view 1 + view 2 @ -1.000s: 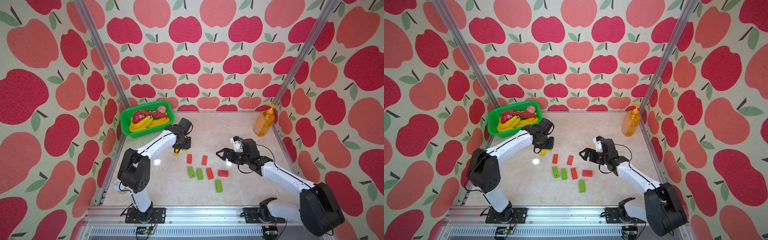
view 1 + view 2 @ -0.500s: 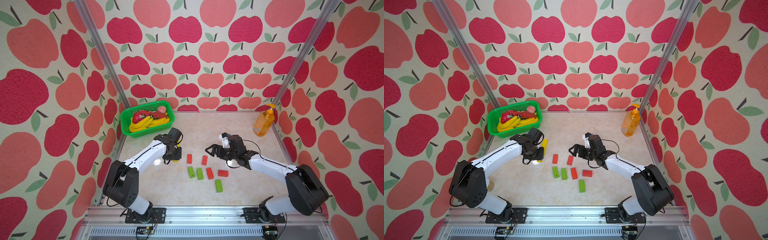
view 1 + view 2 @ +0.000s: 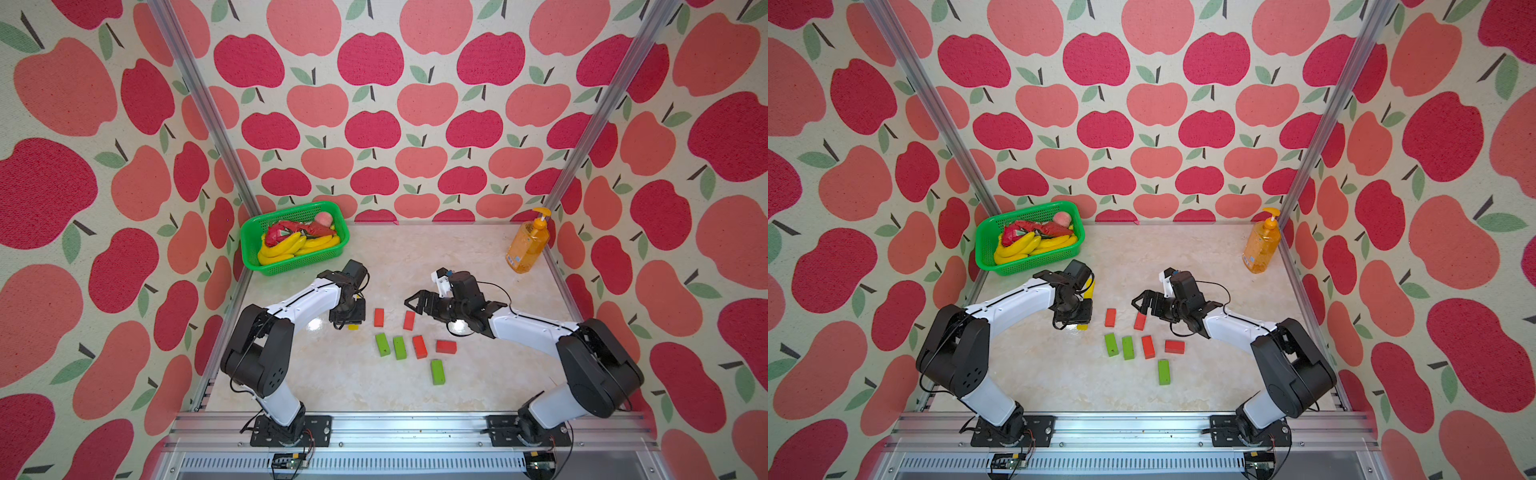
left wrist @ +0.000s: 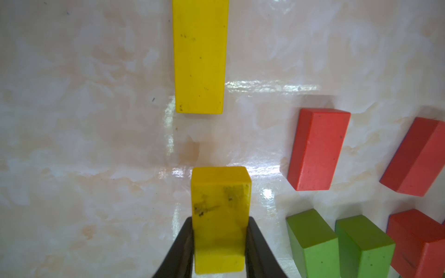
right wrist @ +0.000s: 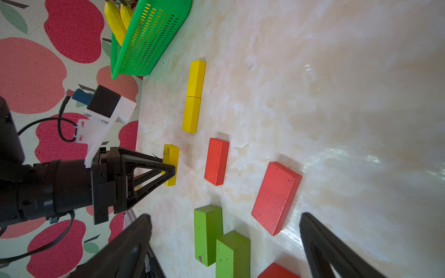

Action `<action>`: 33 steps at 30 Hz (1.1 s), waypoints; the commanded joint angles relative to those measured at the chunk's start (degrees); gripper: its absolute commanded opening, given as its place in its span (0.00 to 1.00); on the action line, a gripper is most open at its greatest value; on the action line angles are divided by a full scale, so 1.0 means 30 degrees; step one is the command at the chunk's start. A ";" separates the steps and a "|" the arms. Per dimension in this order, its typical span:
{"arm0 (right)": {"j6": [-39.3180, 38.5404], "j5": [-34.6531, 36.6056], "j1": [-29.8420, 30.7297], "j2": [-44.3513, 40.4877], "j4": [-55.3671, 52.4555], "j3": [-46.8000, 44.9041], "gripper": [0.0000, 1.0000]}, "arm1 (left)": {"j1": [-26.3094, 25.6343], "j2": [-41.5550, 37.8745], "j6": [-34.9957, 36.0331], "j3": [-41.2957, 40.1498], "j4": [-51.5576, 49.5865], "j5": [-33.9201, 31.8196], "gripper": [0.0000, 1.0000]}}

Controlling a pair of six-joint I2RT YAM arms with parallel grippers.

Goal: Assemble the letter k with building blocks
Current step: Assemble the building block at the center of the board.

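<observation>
My left tool (image 4: 220, 220) is gripping a yellow brick (image 4: 220, 190) by its sides, low at the tabletop (image 4: 84, 144). It is lining up with two yellow bricks (image 5: 193, 96) lying end to end, touching. My right tool (image 3: 415, 302) is hovering wide open near the loose red bricks (image 3: 409, 320) and green bricks (image 3: 400, 347). The green basket (image 3: 253, 249) is holding bananas (image 3: 291, 247), a red packet (image 3: 282, 230) and a peach-like fruit (image 3: 323, 218).

A green plastic basket (image 3: 305, 262) sits on the pale marbled bench (image 3: 415, 257), against the apple-patterned wall (image 3: 374, 124). In the basket lie yellow bananas (image 3: 286, 249), a crumpled red item (image 3: 281, 230) and a pinkish peach (image 3: 323, 218). An orange pump bottle (image 3: 528, 245) stands upright, well apart from the basket, along the same back wall.
</observation>
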 commanded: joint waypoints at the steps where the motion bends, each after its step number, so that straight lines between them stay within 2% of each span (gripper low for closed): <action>1: 0.0076 -0.0142 0.0080 -0.0073 -0.0020 0.0551 0.99 | 0.0066 0.0609 0.0283 -0.0150 0.0370 0.0372 0.05; 9: 0.0002 -0.0018 0.0093 -0.0489 -0.0167 0.0439 0.99 | 0.0096 0.1345 0.1570 0.0255 0.0102 -0.0201 0.05; 24: 0.0023 0.0103 0.0090 -0.0496 -0.0202 0.0287 0.99 | 0.0122 0.2450 0.1608 0.0714 0.0140 -0.0919 0.05; 33: -0.0043 0.0118 0.0078 -0.0460 -0.0242 0.0308 0.99 | 0.0362 0.3158 0.1769 0.1513 -0.0204 -0.1117 0.10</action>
